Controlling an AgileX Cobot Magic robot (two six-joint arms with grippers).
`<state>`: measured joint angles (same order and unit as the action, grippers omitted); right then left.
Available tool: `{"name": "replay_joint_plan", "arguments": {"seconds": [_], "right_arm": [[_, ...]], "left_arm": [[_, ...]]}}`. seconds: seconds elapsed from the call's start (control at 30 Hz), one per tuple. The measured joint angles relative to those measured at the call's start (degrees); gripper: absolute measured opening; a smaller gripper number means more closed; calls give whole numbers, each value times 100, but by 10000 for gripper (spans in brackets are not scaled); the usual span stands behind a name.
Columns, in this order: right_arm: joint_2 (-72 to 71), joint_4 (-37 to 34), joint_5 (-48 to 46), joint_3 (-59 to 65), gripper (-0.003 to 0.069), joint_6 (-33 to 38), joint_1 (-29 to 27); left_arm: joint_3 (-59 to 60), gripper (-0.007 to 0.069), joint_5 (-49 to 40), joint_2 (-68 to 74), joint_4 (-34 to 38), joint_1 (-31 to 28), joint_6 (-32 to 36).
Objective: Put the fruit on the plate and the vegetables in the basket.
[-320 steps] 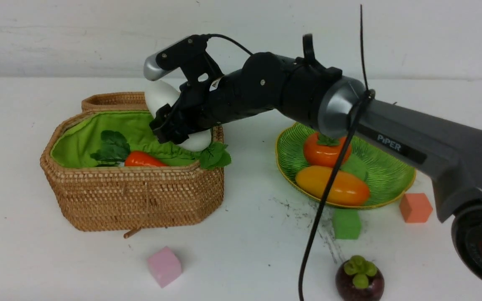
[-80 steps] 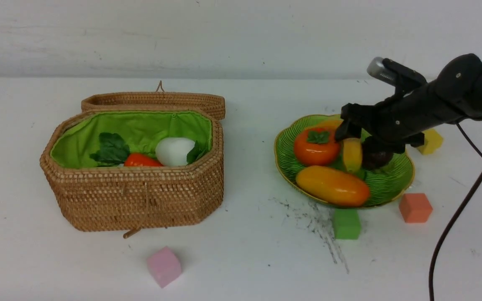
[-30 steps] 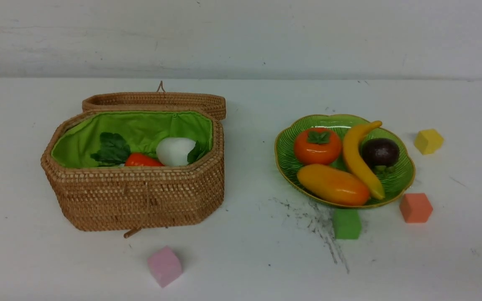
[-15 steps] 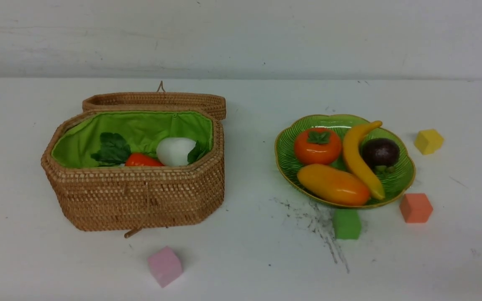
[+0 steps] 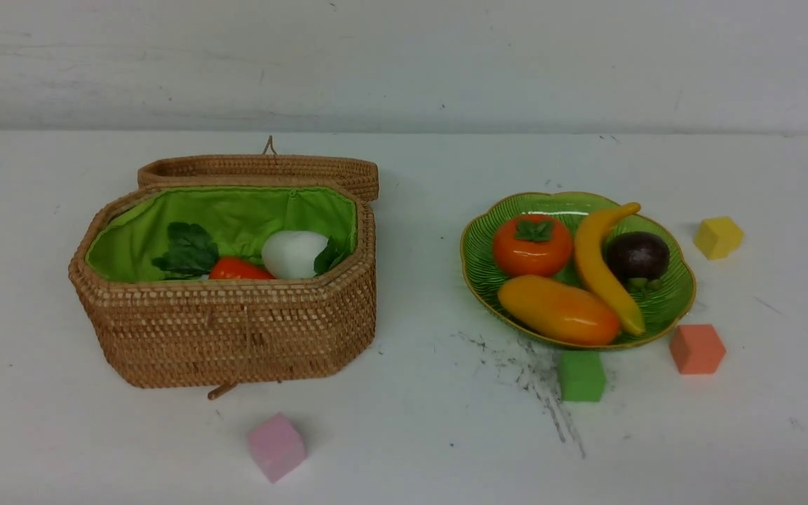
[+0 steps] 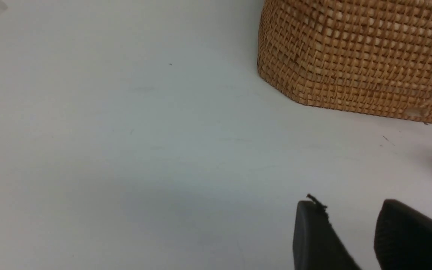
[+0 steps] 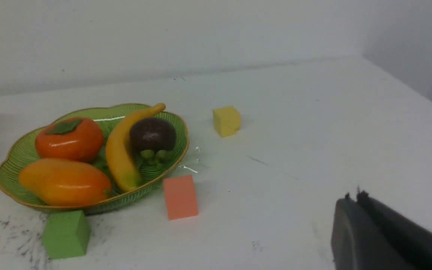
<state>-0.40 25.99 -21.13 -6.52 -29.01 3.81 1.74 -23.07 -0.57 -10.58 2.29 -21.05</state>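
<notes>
Front view: the octagonal woven rattan basket (image 5: 229,330) with green lining stands left, lid back, holding the orange-red carrot (image 5: 236,269) and white radish (image 5: 294,253). Open white table (image 5: 418,231) separates it from the scalloped green glass plate (image 5: 477,242), which carries the orange persimmon (image 5: 532,245), yellow-orange mango (image 5: 558,310), yellow banana (image 5: 600,266) and dark purple mangosteen (image 5: 637,255).

Left wrist view: the left gripper (image 6: 351,240) hangs over bare table near the basket's corner, jaws apart, empty.

Right wrist view: the right gripper (image 7: 354,225) hangs well clear of the plate's rim, jaws pressed together.
</notes>
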Motion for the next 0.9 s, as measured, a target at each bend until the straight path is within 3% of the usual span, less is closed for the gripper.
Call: {"name": "replay_joint_plan", "arguments": {"seconds": [0.23,0.57,0.9], "right_arm": [[-16,-535,-130,756,18,41,-63],[-16,-1984,-62,747,25,1798,-80],[-16,-2127,-61,747,28,1917,-230]], "left_arm": [[0,239,2,0,0,0,0],[0,239,2,0,0,0,0],[0,239,2,0,0,0,0]]}}
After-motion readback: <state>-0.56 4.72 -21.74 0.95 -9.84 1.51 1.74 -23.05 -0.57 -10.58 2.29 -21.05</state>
